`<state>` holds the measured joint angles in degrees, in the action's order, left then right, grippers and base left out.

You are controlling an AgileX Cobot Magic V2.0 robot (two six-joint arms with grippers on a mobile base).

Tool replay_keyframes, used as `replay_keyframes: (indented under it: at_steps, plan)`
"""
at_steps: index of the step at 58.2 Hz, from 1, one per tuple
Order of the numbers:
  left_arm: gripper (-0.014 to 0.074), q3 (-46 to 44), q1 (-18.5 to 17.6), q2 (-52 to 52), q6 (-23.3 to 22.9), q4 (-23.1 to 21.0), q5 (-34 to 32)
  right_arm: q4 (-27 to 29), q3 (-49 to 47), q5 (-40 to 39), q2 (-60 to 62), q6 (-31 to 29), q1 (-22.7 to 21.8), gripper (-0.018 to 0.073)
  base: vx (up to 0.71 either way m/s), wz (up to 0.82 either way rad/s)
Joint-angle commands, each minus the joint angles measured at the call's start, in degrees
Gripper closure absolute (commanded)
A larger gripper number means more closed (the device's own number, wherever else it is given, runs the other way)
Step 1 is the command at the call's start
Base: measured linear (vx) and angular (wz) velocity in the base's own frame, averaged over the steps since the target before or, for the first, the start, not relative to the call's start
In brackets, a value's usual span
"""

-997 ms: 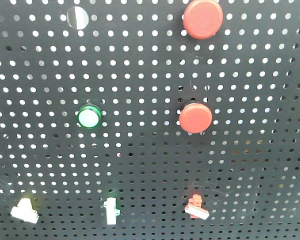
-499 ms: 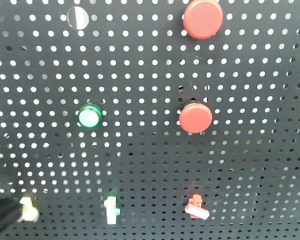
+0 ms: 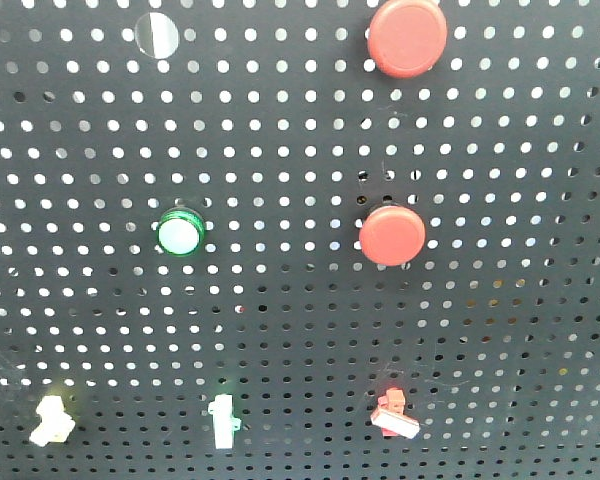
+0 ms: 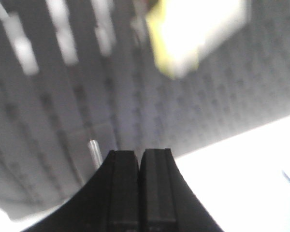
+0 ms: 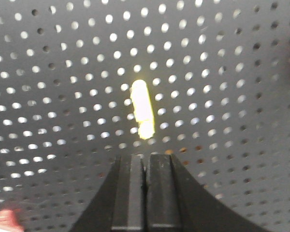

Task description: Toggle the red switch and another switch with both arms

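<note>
On the black pegboard (image 3: 300, 320), the red switch (image 3: 394, 415) sits low and right of centre, its white-tipped lever slanting down to the right. The other switch (image 3: 52, 420), pale and blocky, is at the lower left. Neither gripper shows in the front view. My left gripper (image 4: 139, 152) is shut and empty, just below a blurred yellowish-white block, the pale switch (image 4: 198, 34). My right gripper (image 5: 145, 155) is shut and empty, close under a glaring pale lever (image 5: 142, 108); I cannot tell which switch that is. A red blur (image 5: 5, 220) shows at that view's lower-left corner.
Two big round red push buttons (image 3: 407, 37) (image 3: 392, 235) stand above the red switch. A green-ringed white button (image 3: 181, 233) is at mid-left. A slim white toggle (image 3: 221, 420) sits between the two task switches. A thin metal pin (image 4: 94, 153) sticks up left of my left fingers.
Half a second ago a dark arm covered the lower-left corner at the pale switch; it has pulled out of the front view. The pale switch's lever now stands narrower than a second ago.
</note>
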<state>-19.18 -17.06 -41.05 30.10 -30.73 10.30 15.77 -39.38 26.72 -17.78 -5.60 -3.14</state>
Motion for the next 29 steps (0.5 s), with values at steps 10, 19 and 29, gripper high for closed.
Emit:
replay_keyframes:
  at_steps: [10,19,29]
  plan:
    - [0.0594,-1.5,-0.3,11.4,-0.5,-2.0,2.3,22.2,-2.0,2.5,-5.1,-33.1,-0.4,0.0566,0.0,0.0]
    - [0.0594,-1.5,-0.3,17.7,-0.5,-0.4,4.0,44.6,-2.0,13.6,-12.6,-54.9,-0.4,0.0566,0.0,0.0]
    - [0.0594,-1.5,-0.3,22.0,-0.5,7.1,4.0,64.2,-2.0,18.8,-22.5,-67.1,-0.4,0.0566,0.0,0.0]
